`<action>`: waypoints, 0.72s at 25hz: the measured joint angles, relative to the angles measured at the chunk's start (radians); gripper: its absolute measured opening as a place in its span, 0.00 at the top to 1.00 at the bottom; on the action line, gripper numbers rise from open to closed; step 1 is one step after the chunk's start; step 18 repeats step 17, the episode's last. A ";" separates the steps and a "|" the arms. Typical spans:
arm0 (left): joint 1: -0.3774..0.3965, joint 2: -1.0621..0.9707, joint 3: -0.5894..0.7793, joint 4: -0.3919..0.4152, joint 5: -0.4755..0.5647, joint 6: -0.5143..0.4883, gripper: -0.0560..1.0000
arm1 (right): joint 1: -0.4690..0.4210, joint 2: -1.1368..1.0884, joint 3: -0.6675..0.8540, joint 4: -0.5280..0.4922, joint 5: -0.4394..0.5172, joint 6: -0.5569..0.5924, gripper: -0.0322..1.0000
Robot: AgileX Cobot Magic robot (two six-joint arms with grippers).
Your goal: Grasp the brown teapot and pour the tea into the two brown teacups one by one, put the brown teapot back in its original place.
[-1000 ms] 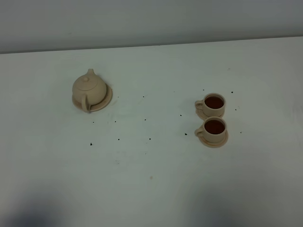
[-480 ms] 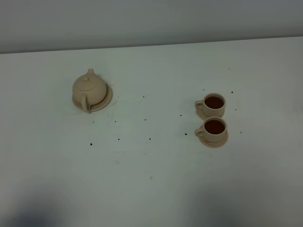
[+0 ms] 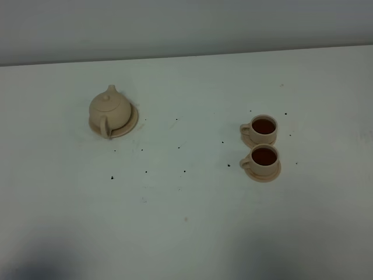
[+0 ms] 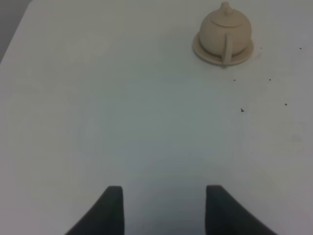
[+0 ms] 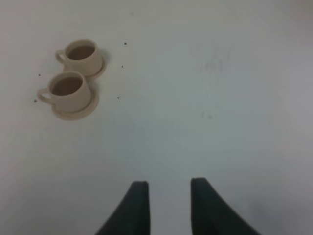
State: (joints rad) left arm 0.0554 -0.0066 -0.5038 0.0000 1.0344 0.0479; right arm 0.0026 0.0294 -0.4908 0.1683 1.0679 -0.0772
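The brown teapot [image 3: 109,108] stands upright on its wide saucer, the original place [image 3: 133,121], at the left of the white table, handle toward the front. At the right, the two brown teacups [image 3: 264,126] [image 3: 265,157] sit on small saucers, one behind the other, both holding dark tea. Neither gripper shows in the high view. In the left wrist view my left gripper [image 4: 164,188] is open and empty, well short of the teapot [image 4: 225,29]. My right gripper [image 5: 169,183] is open and empty too, apart from the cups [image 5: 80,53] [image 5: 68,87].
Small dark specks [image 3: 112,177] are scattered on the white tabletop between the teapot and the cups. The table's far edge [image 3: 186,56] meets a grey wall.
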 joint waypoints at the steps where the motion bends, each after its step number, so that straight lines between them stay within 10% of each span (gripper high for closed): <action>1: 0.000 0.000 0.000 0.000 0.000 0.000 0.54 | 0.000 0.000 0.000 0.000 0.000 0.000 0.74; 18: 0.000 0.000 0.000 0.000 0.000 0.000 0.54 | 0.000 0.000 0.000 0.000 0.000 0.000 0.74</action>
